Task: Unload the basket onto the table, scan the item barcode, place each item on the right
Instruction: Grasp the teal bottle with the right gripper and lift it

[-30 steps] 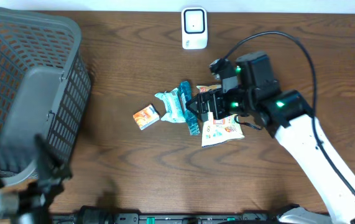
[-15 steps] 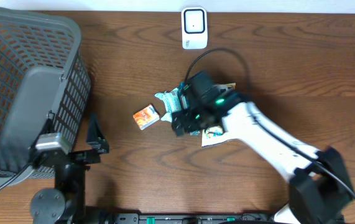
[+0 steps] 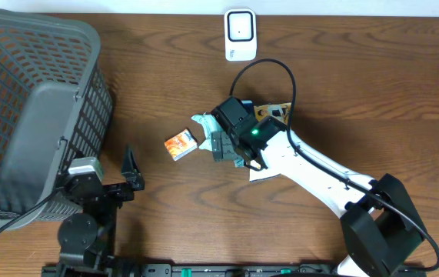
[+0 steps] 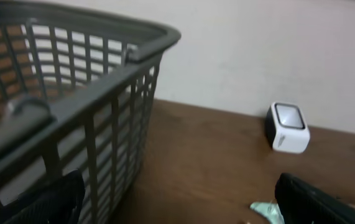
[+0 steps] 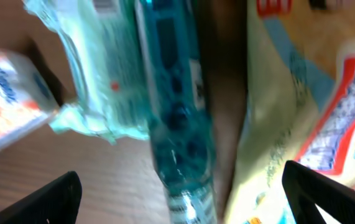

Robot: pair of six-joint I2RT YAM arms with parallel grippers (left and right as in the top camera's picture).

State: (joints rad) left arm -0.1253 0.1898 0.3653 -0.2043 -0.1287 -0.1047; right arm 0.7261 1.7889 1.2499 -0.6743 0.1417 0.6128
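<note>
Wood table (image 3: 373, 69) w/ grey basket (image 3: 88, 108), white scanner (image 3: 240, 35), orange box (image 3: 181, 144), teal pkts (image 5: 174, 106), printed pouch (image 5: 276, 143).

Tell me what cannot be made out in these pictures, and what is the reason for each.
Right wrist view: print on the blue packet and yellow packets is blurred; no barcode is readable.
Overhead view: the right arm covers most of the packets; the orange box is too small to read.
Left wrist view: the bottom edge cuts off the green packet.
</note>
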